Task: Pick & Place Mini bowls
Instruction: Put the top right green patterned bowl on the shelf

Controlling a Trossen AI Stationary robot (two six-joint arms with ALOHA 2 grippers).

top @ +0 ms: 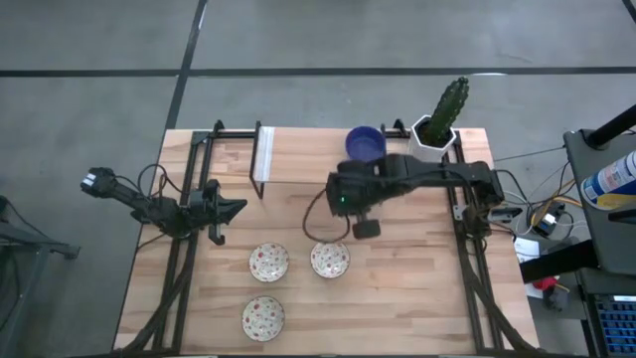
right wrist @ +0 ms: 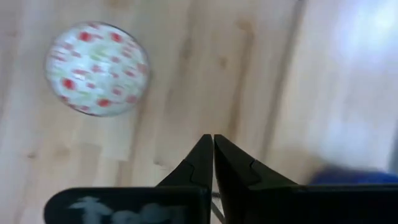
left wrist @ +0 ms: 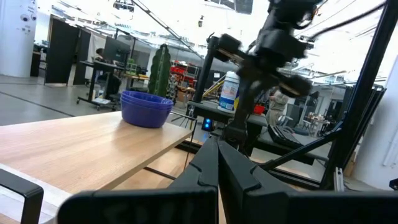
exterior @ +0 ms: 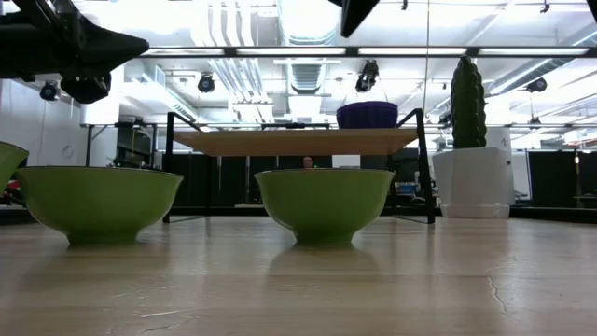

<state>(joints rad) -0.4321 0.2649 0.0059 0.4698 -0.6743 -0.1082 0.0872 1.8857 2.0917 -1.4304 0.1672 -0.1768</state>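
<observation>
Three cream, red-green speckled mini bowls [top: 268,262] [top: 329,260] [top: 263,316] stand upright on the table; the low view shows their green outsides [exterior: 98,201] [exterior: 324,201]. The blue mini bowls [top: 366,144] sit stacked on a raised wooden shelf [exterior: 367,114] [left wrist: 146,107]. My right gripper [top: 366,228] hovers shut above the table between the stack and the speckled bowls, pointing down [right wrist: 213,146]; one speckled bowl [right wrist: 97,68] lies off to its side. My left gripper [top: 234,209] waits shut at the table's left [left wrist: 217,155].
A white pot with a green cactus [top: 437,124] stands at the far right corner, beside the blue stack. The raised shelf [exterior: 294,141] on black legs spans the far side, with a flat white strip along its left end. Black frame rails run along both table sides.
</observation>
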